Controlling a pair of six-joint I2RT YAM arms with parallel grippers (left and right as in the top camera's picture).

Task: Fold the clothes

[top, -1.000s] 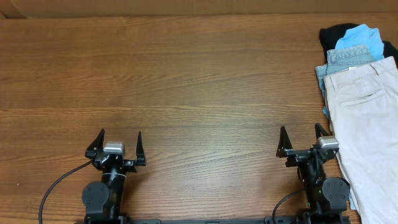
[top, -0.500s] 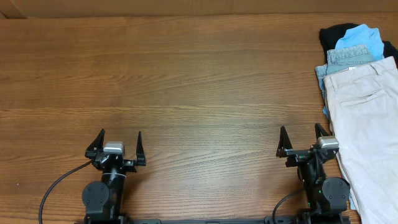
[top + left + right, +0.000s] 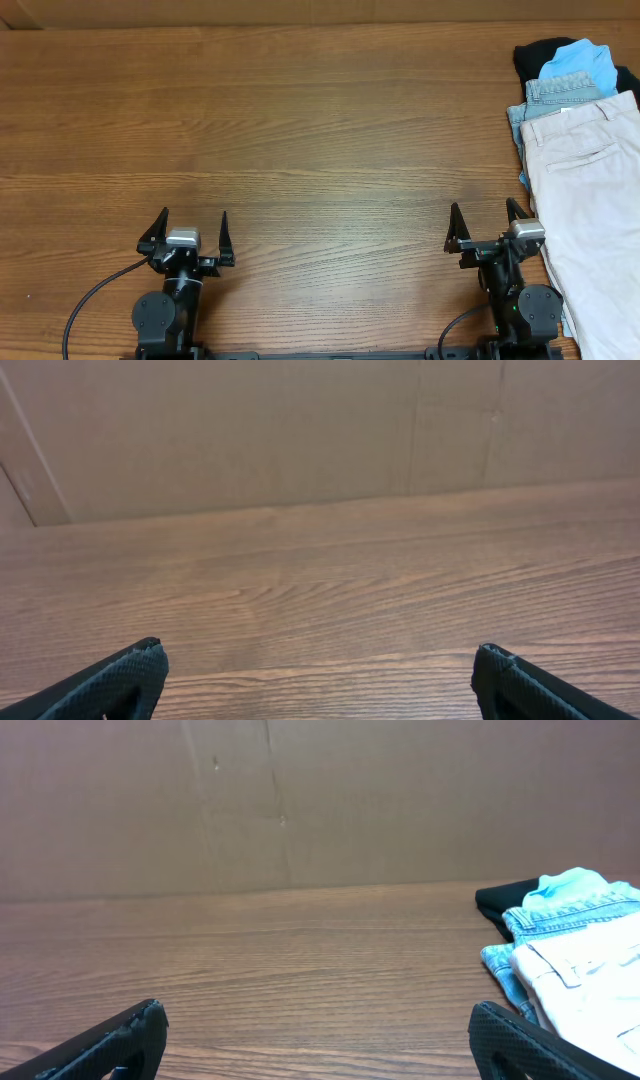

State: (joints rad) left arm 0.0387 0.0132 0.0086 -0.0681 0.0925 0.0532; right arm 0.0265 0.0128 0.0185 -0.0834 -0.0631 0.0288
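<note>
The clothes lie in a pile at the table's right edge. On top are pale beige shorts (image 3: 590, 200) with a welt pocket, over light-blue denim shorts (image 3: 562, 92), a sky-blue garment (image 3: 580, 58) and a black garment (image 3: 535, 55). The right wrist view shows the same pile, with the beige shorts (image 3: 590, 975) at right. My right gripper (image 3: 487, 222) stands open at the front, just left of the beige shorts, holding nothing. My left gripper (image 3: 190, 232) stands open at the front left, far from the pile. Both wrist views show only bare wood between the fingertips (image 3: 130, 675) (image 3: 120, 1040).
A brown cardboard wall (image 3: 300, 430) rises behind the table's far edge. The wooden tabletop (image 3: 320, 150) stretches from the left side to the pile. A black cable (image 3: 95, 300) runs from the left gripper toward the front edge.
</note>
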